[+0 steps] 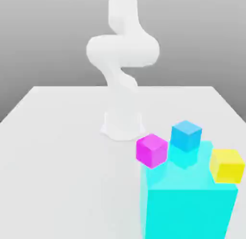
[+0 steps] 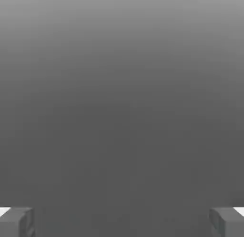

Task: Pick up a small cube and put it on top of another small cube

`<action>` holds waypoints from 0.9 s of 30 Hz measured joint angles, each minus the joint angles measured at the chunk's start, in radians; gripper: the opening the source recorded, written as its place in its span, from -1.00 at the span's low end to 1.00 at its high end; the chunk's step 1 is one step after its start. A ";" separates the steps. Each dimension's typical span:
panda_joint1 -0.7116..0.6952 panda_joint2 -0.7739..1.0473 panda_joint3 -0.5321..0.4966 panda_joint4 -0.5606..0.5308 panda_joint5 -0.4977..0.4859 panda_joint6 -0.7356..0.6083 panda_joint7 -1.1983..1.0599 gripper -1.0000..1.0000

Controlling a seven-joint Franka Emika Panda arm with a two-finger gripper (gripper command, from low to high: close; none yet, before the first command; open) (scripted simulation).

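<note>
Exterior view: big cyan block (image 1: 192, 209) carries blue cube (image 1: 186, 135), yellow cube (image 1: 227, 165), violet-magenta cube (image 1: 152, 150); gripper (image 2: 122, 221) released, empty

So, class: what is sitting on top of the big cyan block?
A small blue cube sits on the big cyan block. A yellow cube overlaps its right edge, a magenta cube its left corner; their undersides are hidden.

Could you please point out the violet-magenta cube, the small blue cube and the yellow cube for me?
violet-magenta cube (image 1: 152, 150), exterior view, on its front face.
small blue cube (image 1: 186, 135), exterior view, near its front edge.
yellow cube (image 1: 227, 166), exterior view, on its front face.
</note>
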 joint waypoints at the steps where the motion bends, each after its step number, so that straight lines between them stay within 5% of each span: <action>1: -0.006 0.036 -0.002 -0.016 -0.016 -0.012 -0.014 0.00; 22: -0.163 0.794 -0.025 -0.380 -0.554 -0.354 -0.100 0.00; 27: -0.071 0.970 0.048 -0.510 -0.581 -0.379 0.061 0.00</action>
